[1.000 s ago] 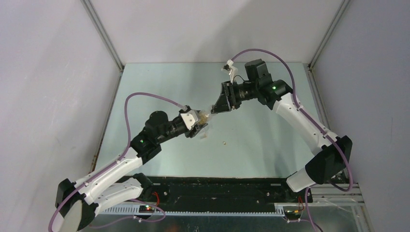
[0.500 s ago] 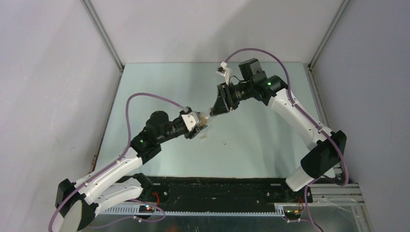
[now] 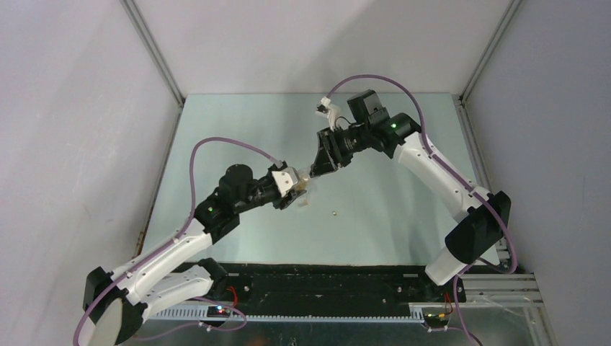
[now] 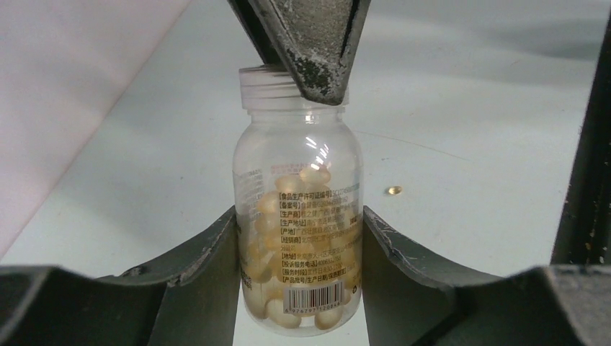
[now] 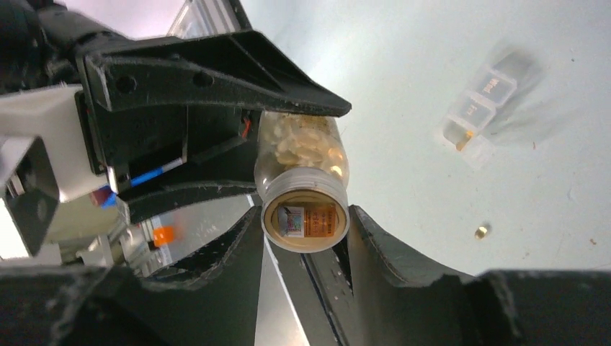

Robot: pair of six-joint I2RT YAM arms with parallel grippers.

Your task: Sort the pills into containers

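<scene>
Pale green bench (image 3: 389, 216) runs between grey walls, with both arms meeting above its middle. The left gripper (image 4: 299, 216) has its jaws pinching the body of a small clear bottle (image 4: 299, 158), which is partly filled with pale yellowish pills (image 4: 288, 245) and carries a printed label with a barcode. The right gripper (image 5: 305, 213) comes from the opposite side, and its jaws are pressed on either side of the bottle's top end, so the bottle hangs off the bench, clamped between the two grippers. The white translucent pill box (image 5: 479, 108) lies on the bench near and below the bottle, its joined compartments shut except for the end one, which shows an orange speck. A loose pill (image 3: 334, 213) rests on the bare bench near the box, apart from it.
</scene>
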